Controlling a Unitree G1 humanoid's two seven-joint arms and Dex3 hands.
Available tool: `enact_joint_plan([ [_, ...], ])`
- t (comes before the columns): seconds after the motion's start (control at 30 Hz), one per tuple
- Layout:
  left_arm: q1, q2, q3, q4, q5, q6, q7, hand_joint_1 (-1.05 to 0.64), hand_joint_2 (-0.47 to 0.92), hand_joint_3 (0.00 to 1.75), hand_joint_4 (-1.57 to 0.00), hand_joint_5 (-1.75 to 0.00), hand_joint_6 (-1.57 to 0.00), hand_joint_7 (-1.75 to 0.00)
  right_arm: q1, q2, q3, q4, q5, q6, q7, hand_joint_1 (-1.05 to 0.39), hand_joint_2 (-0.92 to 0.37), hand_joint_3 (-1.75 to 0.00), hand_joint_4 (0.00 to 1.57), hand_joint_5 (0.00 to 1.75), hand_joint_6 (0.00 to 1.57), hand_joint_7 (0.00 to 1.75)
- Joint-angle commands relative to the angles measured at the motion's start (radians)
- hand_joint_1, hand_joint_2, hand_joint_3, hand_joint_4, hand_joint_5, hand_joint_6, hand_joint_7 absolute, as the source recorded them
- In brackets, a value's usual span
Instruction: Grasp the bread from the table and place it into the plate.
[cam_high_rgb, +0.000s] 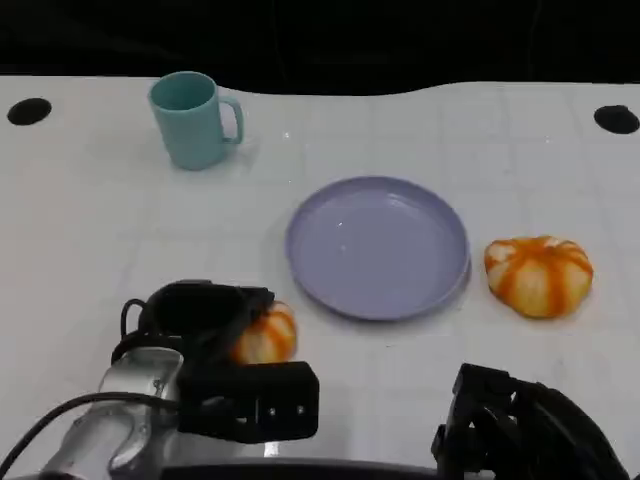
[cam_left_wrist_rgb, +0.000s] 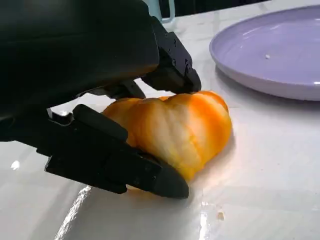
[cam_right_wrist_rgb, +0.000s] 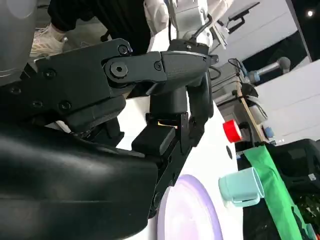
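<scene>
An orange-and-white bread roll (cam_high_rgb: 268, 336) lies on the white table just left of the lilac plate (cam_high_rgb: 378, 246). My left hand (cam_high_rgb: 198, 318) is closing on it. In the left wrist view one finger (cam_left_wrist_rgb: 172, 70) is on one side of the roll (cam_left_wrist_rgb: 180, 125) and another (cam_left_wrist_rgb: 115, 155) on the opposite side, with the roll's underside on the table. A second, larger roll (cam_high_rgb: 538, 275) sits right of the plate. My right hand (cam_high_rgb: 510, 425) hovers at the near right edge holding nothing, its fingers (cam_right_wrist_rgb: 197, 100) closed. The plate (cam_left_wrist_rgb: 270, 55) holds nothing.
A teal mug (cam_high_rgb: 195, 120) stands at the back left, beyond the plate; it shows again as the mug (cam_right_wrist_rgb: 242, 187) beside the plate (cam_right_wrist_rgb: 192, 215). Two black holes (cam_high_rgb: 28, 110) (cam_high_rgb: 615, 118) mark the table's far corners. A person stands at the table's near left side.
</scene>
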Motion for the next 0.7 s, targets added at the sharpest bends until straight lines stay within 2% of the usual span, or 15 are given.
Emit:
enact_joint_plan([
  [0.03, 0.026, 0.024, -0.039, 0.094, -0.004, -0.005, 0.032, -0.41, 0.92, 0.20, -0.75, -1.17, -0.99, -0.06, 0.005, -0.009, -0.008, -0.008, 0.006, -0.003, 0.001, -0.68, -0.92, -0.27, 0.85, 1.58, 0.77, 1.34],
  [0.1, 0.025, 0.026, -0.047, 0.109, -0.006, -0.013, 0.056, -0.40, 0.92, 0.25, -0.76, -1.04, -1.01, -0.05, 0.005, -0.009, -0.009, -0.009, 0.008, 0.001, 0.000, -0.68, -0.92, -0.27, 0.85, 1.57, 0.77, 1.34],
  [0.2, 0.030, 0.030, -0.055, 0.135, -0.009, -0.043, 0.129, -0.37, 0.92, 0.30, -0.80, -1.01, -1.04, -0.05, 0.006, -0.009, -0.011, -0.008, 0.012, 0.004, 0.001, -0.68, -0.92, -0.26, 0.85, 1.57, 0.77, 1.33],
  [0.33, 0.040, 0.027, -0.053, 0.168, -0.014, -0.089, 0.266, -0.37, 0.92, 0.39, -0.76, -1.28, -1.09, -0.06, 0.006, -0.010, -0.012, -0.007, 0.014, 0.003, 0.003, -0.69, -0.92, -0.26, 0.85, 1.57, 0.77, 1.33],
  [0.37, 0.042, 0.027, -0.052, 0.174, -0.015, -0.102, 0.306, -0.36, 0.92, 0.40, -0.70, -1.51, -1.12, -0.11, 0.007, -0.010, -0.012, -0.006, 0.014, 0.003, 0.004, -0.68, -0.92, -0.26, 0.85, 1.57, 0.77, 1.33],
  [0.43, 0.040, 0.028, -0.055, 0.186, -0.018, -0.115, 0.346, -0.35, 0.92, 0.42, -0.66, -1.69, -1.13, -0.15, 0.007, -0.010, -0.012, -0.005, 0.014, 0.002, 0.005, -0.69, -0.92, -0.25, 0.85, 1.57, 0.77, 1.33],
  [0.47, 0.042, 0.027, -0.052, 0.196, -0.018, -0.134, 0.410, -0.35, 0.92, 0.41, -0.66, -1.71, -1.10, -0.24, 0.007, -0.010, -0.012, -0.005, 0.012, 0.001, 0.003, -0.69, -0.92, -0.25, 0.85, 1.57, 0.77, 1.33],
  [0.5, 0.041, 0.028, -0.052, 0.205, -0.012, -0.147, 0.469, -0.35, 0.92, 0.40, -0.69, -1.73, -0.86, -0.80, 0.007, -0.010, -0.012, -0.005, 0.011, -0.002, 0.004, -0.69, -0.92, -0.25, 0.85, 1.57, 0.77, 1.33],
  [0.53, 0.039, 0.029, -0.055, 0.214, -0.005, -0.155, 0.517, -0.35, 0.92, 0.41, -0.70, -1.74, -0.64, -1.25, 0.006, -0.011, -0.012, -0.004, 0.010, -0.004, 0.004, -0.69, -0.92, -0.25, 0.85, 1.57, 0.77, 1.33],
  [0.57, 0.035, 0.032, -0.057, 0.221, 0.000, -0.166, 0.557, -0.35, 0.92, 0.41, -0.70, -1.74, -0.57, -1.41, 0.006, -0.011, -0.012, -0.004, 0.009, -0.005, 0.005, -0.69, -0.92, -0.25, 0.85, 1.57, 0.77, 1.33],
  [0.7, 0.021, 0.045, -0.055, 0.236, 0.005, -0.210, 0.662, -0.30, 0.92, 0.43, -0.71, -1.75, -0.46, -1.69, 0.006, -0.010, -0.012, -0.005, 0.009, -0.004, 0.004, -0.69, -0.92, -0.26, 0.85, 1.57, 0.77, 1.34],
])
